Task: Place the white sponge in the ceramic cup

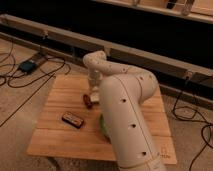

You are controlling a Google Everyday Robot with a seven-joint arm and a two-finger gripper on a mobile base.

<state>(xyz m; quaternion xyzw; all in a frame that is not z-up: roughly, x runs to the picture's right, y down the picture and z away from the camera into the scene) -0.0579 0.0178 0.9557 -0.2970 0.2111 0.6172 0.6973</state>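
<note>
My gripper (93, 80) hangs from the white arm (120, 100) over the back middle of the wooden table (55, 135), just above a small reddish-brown object (88, 100). The white sponge shows at my gripper. The ceramic cup does not show. It may be behind the arm, which covers the middle and right of the table.
A dark flat rectangular object (73, 119) lies at the front left of the table. A sliver of a green bowl (102, 125) shows beside the arm. Cables and a small box (27, 66) lie on the floor to the left. A long rail (165, 57) runs behind.
</note>
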